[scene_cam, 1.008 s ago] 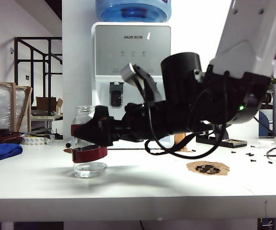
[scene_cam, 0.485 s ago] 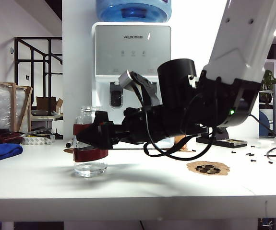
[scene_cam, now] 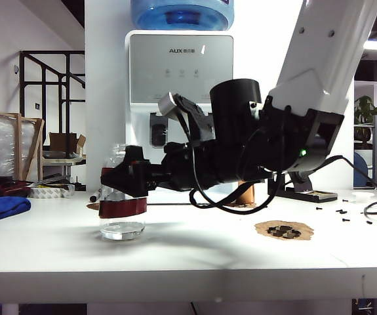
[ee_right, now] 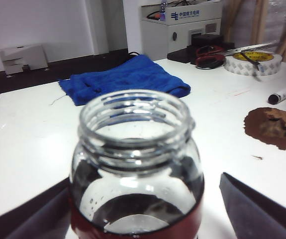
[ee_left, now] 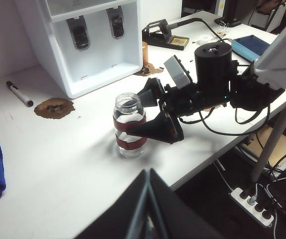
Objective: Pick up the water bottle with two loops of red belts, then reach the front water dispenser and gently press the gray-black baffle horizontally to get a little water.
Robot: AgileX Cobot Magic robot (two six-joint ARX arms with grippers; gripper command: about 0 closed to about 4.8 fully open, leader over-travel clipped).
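The water bottle point(scene_cam: 122, 209) point(ee_left: 129, 124) point(ee_right: 135, 164), clear glass with two dark red bands, stands upright on the white table. My right gripper point(scene_cam: 119, 180) point(ee_left: 133, 115) point(ee_right: 138, 214) is open, with one dark finger on each side of the bottle's body; a gap shows beside the glass. The water dispenser point(scene_cam: 180, 65) point(ee_left: 83, 59) stands behind. Its gray-black baffle point(ee_left: 115, 22), the right-hand lever, is hidden by the arm in the exterior view. My left gripper point(ee_left: 147, 199) hangs above the table's near edge, its fingers pressed together and empty.
A blue cloth point(scene_cam: 1, 209) point(ee_right: 123, 79) lies at the table's left. A brown patch point(scene_cam: 283, 230) point(ee_left: 53, 107), a marker point(ee_left: 19, 93), a tape roll point(ee_right: 254, 62), a soldering stand point(ee_left: 165, 35) and a small copper cylinder point(ee_left: 145, 52) are on the table.
My right arm has shifted left, and its open fingers have stayed at the same height on the bottle. The bottle has stayed on the table.
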